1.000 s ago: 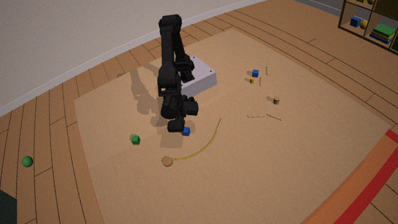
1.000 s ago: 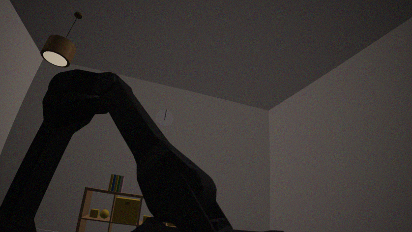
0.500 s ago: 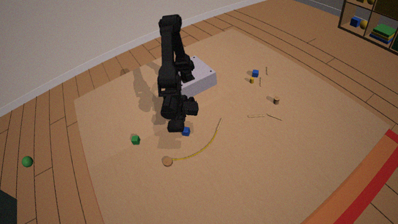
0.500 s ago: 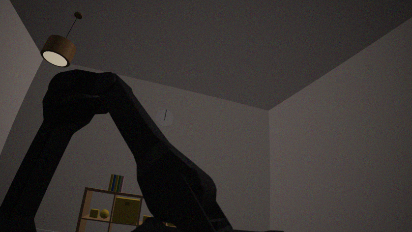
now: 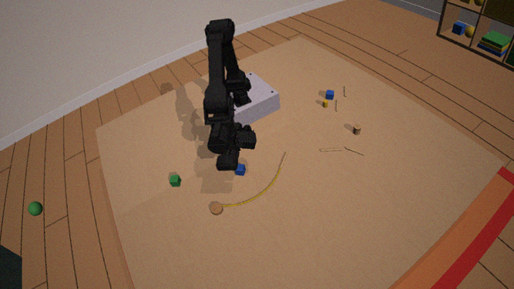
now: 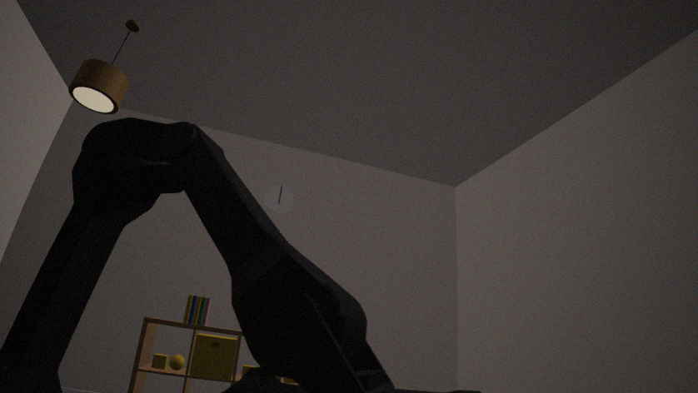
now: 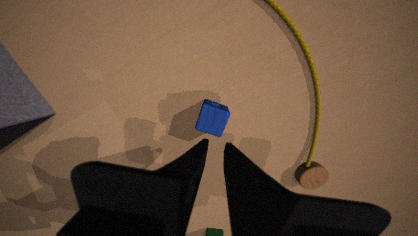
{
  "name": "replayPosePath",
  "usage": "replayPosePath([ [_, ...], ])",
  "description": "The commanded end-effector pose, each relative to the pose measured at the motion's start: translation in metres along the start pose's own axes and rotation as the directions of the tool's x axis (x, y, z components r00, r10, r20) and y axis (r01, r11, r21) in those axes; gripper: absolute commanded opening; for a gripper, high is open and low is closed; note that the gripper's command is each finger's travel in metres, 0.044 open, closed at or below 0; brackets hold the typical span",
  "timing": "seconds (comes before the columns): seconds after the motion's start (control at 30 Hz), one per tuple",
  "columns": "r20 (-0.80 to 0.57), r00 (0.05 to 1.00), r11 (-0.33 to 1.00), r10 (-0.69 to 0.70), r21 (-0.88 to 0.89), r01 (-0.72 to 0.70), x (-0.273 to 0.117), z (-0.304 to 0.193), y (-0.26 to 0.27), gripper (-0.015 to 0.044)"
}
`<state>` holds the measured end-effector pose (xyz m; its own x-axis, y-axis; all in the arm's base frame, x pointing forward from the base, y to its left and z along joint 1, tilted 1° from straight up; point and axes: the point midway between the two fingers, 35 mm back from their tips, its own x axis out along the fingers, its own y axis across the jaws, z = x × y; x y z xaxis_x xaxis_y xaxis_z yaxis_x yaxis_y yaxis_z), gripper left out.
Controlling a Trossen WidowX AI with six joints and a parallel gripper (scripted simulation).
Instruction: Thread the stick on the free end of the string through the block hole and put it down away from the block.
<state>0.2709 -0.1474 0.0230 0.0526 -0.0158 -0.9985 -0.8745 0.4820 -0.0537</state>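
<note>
The thin stick (image 5: 283,159) lies in the middle of the worktop (image 5: 372,226) (image 7: 125,50), well in from the left and right edges. It is joined to the yellow string (image 5: 257,195) (image 7: 316,90), which curves towards the left edge and the round button (image 5: 216,207) (image 7: 312,176); that anchor leaves the stick end to be led about. The near blue block (image 5: 240,170) (image 7: 213,119) sits inside this curve, perhaps the block with the hole, though the opening is hard to make out.

The gripper (image 5: 235,152) (image 7: 217,142) points down by that block, its 2 fingers slightly apart with nothing between them. I judge the narrowing is to suit a slim stick, still to be picked up.

Further out, the green block (image 5: 174,180) (image 7: 214,232) is nearer the left edge. 4 loose sticks (image 5: 331,149) lie towards the right edge, 2 of them nearer the far corner; they should be left alone.
</note>
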Motion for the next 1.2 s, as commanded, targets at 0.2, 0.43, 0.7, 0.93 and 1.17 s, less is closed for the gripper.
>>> replayPosePath([
  [0.2, 0.0, 1.0, 1.0, 0.0, 0.0, 0.0, 0.0, 0.0, 0.0, 0.0211],
  [0.43, 0.0, 1.0, 1.0, 0.0, 0.0, 0.0, 0.0, 0.0, 0.0, 0.0028],
  [0.7, 0.0, 1.0, 1.0, 0.0, 0.0, 0.0, 0.0, 0.0, 0.0, 0.0],
  [0.93, 0.0, 1.0, 1.0, 0.0, -0.018, 0.0, 0.0, 0.002, 0.0, 0.0026],
  [1.17, 0.011, 1.0, 0.738, -0.002, -0.675, 0.009, 0.0, 0.094, 0.004, 0.021],
])
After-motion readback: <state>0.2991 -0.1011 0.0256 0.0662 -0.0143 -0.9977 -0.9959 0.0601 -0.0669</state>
